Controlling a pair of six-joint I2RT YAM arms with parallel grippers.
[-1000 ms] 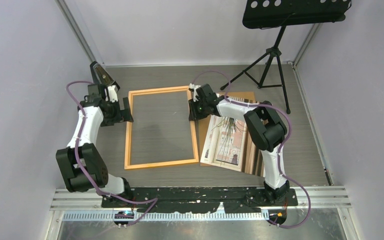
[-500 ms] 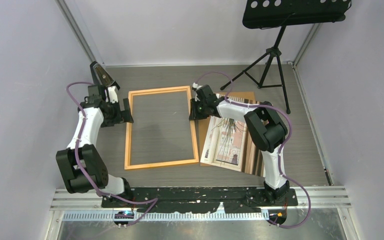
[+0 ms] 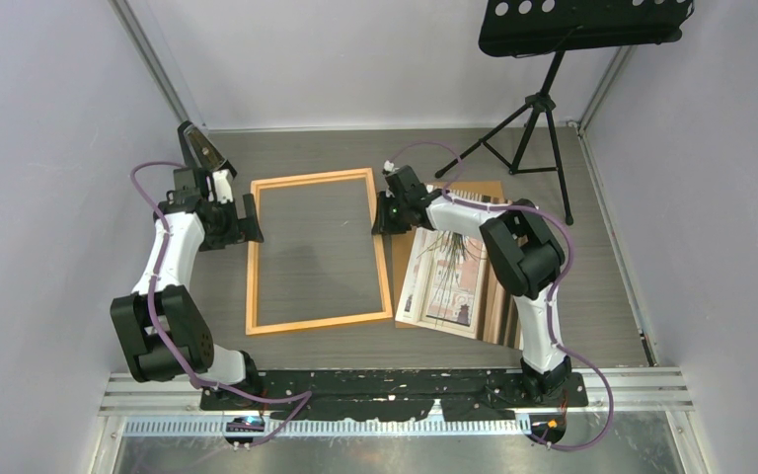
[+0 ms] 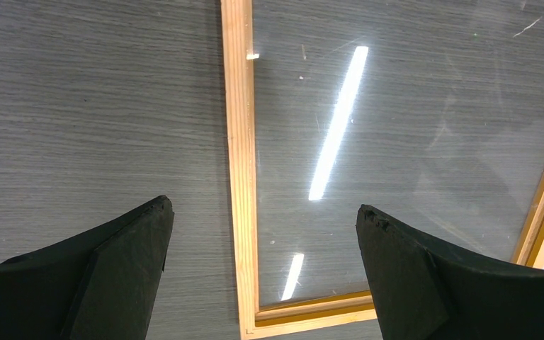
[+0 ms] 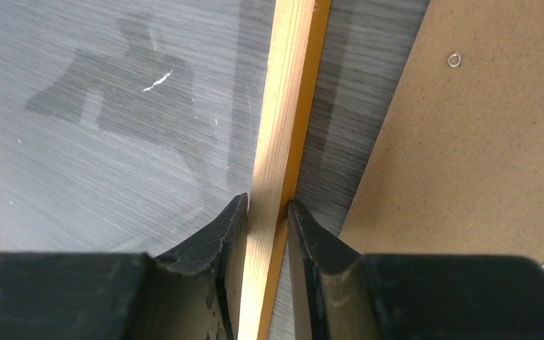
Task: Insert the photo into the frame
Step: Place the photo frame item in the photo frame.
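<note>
The orange wooden frame (image 3: 254, 257) lies flat in the middle of the table with a clear sheet (image 3: 318, 247) inside it. My right gripper (image 3: 383, 219) is shut on the frame's right rail (image 5: 278, 142), one finger on each side. The photo (image 3: 448, 281), picture side up, lies to the right of the frame on the brown backing board (image 3: 484, 191). My left gripper (image 3: 253, 225) is open and empty above the frame's left rail (image 4: 239, 156), which lies between its fingers.
A black music stand on a tripod (image 3: 538, 109) stands at the back right. The backing board (image 5: 467, 127) lies close beside the right rail. Grey walls enclose the table on three sides.
My right gripper has shifted slightly toward the back along the frame's right rail. The left arm looks unmoved, and the frame's back end has shifted slightly to the left.
</note>
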